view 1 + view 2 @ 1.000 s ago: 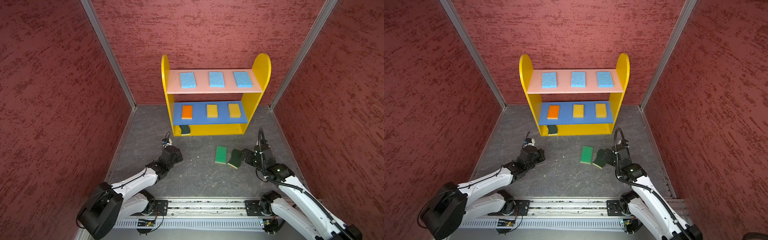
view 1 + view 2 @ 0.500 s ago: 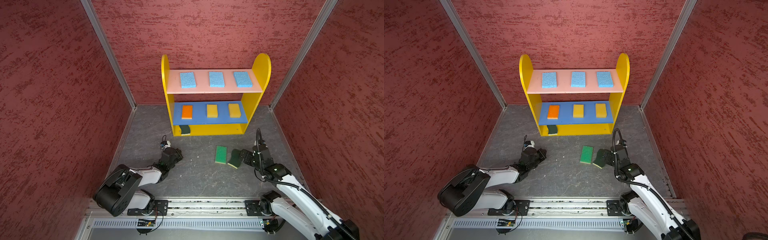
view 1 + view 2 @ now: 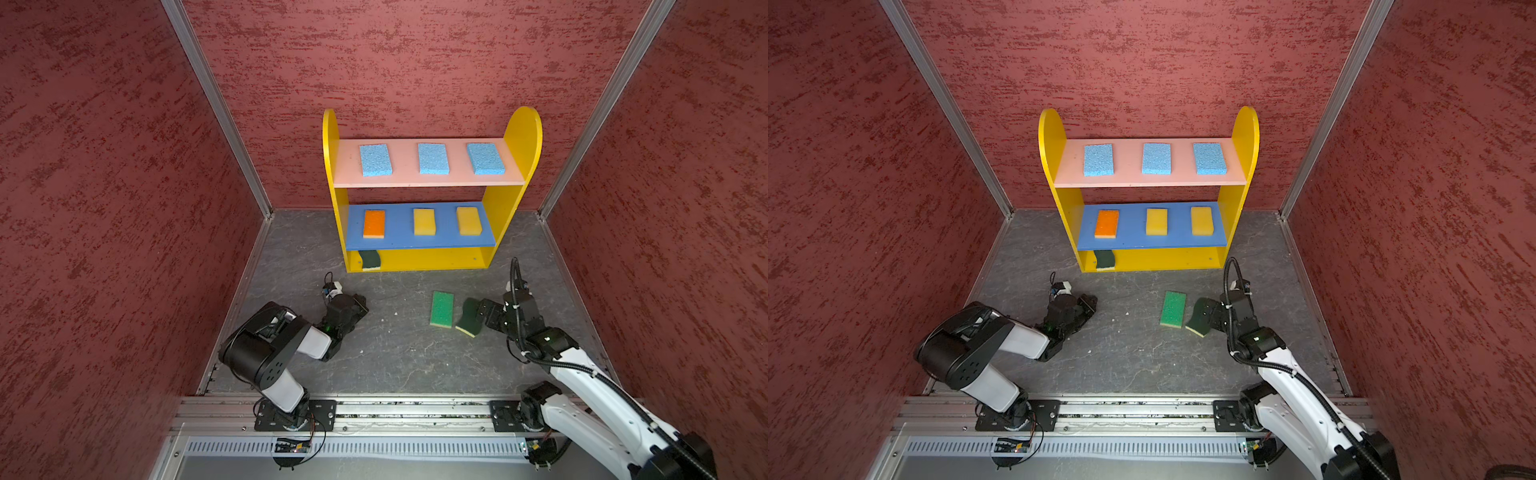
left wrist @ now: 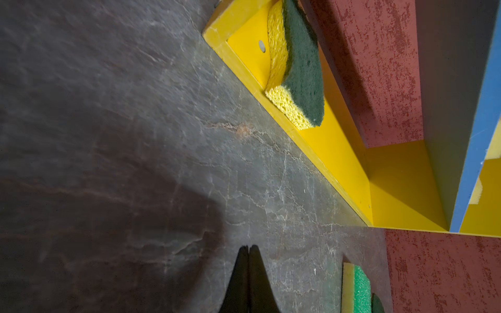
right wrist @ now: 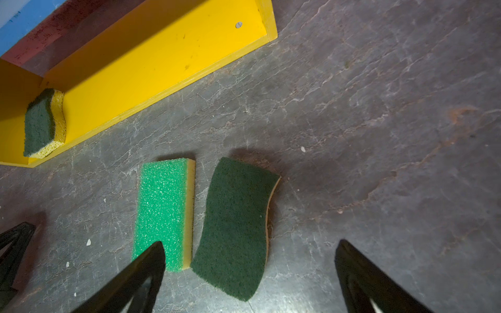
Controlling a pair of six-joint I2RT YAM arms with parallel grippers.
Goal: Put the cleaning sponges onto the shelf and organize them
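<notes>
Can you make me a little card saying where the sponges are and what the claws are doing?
Pink board: three blue sponges in a row
Blue board: orange sponge, two yellow sponges
Bottom board: dark green sponge, left end
Floor: bright green sponge beside wavy dark sponge
Left claw: shut, empty
Right claw: open, over the wavy dark sponge

Grey floor [image 3: 395,361] bears shelf [image 3: 432,259], bright green sponge [image 3: 441,308] and dark green sponge [image 3: 468,318]
</notes>
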